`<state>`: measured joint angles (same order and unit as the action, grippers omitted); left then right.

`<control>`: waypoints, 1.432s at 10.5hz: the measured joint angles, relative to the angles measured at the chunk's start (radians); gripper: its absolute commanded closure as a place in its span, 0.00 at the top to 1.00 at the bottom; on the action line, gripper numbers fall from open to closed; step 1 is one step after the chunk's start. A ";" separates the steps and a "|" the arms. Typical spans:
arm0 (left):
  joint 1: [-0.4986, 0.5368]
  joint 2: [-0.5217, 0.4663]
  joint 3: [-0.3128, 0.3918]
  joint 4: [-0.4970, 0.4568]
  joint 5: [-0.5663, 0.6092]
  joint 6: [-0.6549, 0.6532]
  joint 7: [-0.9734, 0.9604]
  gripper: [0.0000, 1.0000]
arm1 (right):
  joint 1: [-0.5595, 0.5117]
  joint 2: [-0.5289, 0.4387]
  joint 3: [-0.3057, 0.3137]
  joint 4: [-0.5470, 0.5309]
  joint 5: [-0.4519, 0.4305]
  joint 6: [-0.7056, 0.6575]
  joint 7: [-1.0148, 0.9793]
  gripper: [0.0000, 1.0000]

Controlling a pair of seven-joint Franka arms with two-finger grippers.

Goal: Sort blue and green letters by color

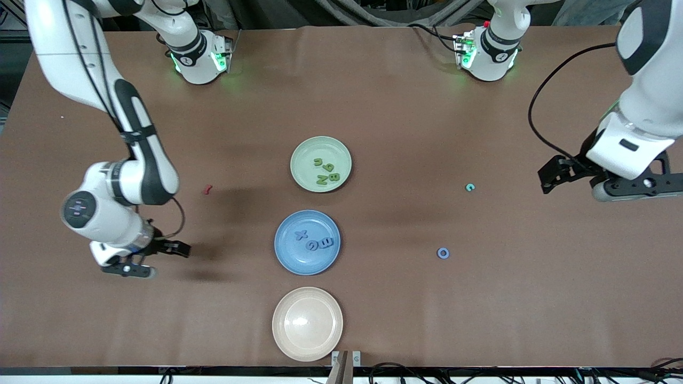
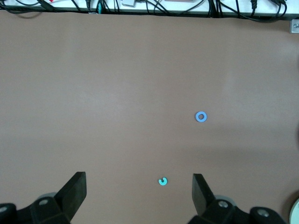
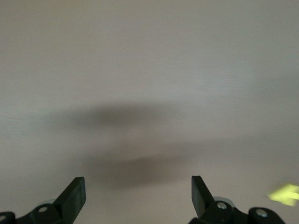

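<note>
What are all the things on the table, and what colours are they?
Green plate: one, pale green, farthest of the three plates from the front camera.
Green letters: four, on the green plate.
Blue plate: one, middle of the row.
Blue letters: three, on the blue plate.
Cream plate: one, nearest the front camera.
Blue ring letter: one, on the table toward the left arm's end.
Teal letter: one, farther from the camera than the ring.
Red letter: one, toward the right arm's end.
Yellow piece: one, blurred, right wrist view only.
Left gripper: open, above the teal letter.
Right gripper: open, over bare table.

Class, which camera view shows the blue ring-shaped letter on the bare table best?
The left wrist view: the blue ring-shaped letter lies unobstructed, its hole clear. The front view shows it small, toward the left arm's end. The right wrist view does not show it.
</note>
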<state>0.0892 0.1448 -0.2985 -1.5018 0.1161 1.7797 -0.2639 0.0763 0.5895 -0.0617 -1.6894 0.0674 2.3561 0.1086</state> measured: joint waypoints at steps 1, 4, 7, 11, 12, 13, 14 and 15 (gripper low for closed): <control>-0.011 -0.015 0.034 0.000 -0.006 -0.006 0.033 1.00 | -0.026 -0.037 -0.018 -0.018 0.000 -0.045 -0.030 1.00; -0.052 -0.040 0.126 -0.002 -0.052 -0.024 0.074 1.00 | -0.075 -0.181 -0.067 -0.028 0.000 -0.186 -0.088 1.00; -0.078 -0.055 0.150 -0.003 -0.056 -0.048 0.083 1.00 | -0.117 -0.344 -0.070 -0.031 0.000 -0.334 -0.142 1.00; -0.080 -0.062 0.151 -0.004 -0.056 -0.100 0.094 1.00 | -0.115 -0.519 -0.061 -0.033 0.001 -0.509 -0.142 1.00; -0.081 -0.062 0.151 -0.005 -0.056 -0.114 0.095 1.00 | -0.113 -0.559 -0.051 -0.033 0.001 -0.534 -0.142 1.00; -0.084 -0.062 0.150 -0.005 -0.057 -0.120 0.097 1.00 | -0.108 -0.595 -0.036 -0.033 0.001 -0.547 -0.142 1.00; -0.089 -0.063 0.150 -0.005 -0.057 -0.127 0.099 1.00 | -0.099 -0.622 -0.024 -0.022 0.001 -0.581 -0.141 1.00; -0.092 -0.063 0.145 -0.005 -0.057 -0.134 0.101 1.00 | -0.090 -0.635 -0.019 0.009 -0.004 -0.636 -0.140 1.00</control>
<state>-0.0025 0.0816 -0.1539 -1.5067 0.0590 1.6454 -0.1631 -0.0141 -0.0457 -0.0805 -1.6803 0.0635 1.7204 -0.0316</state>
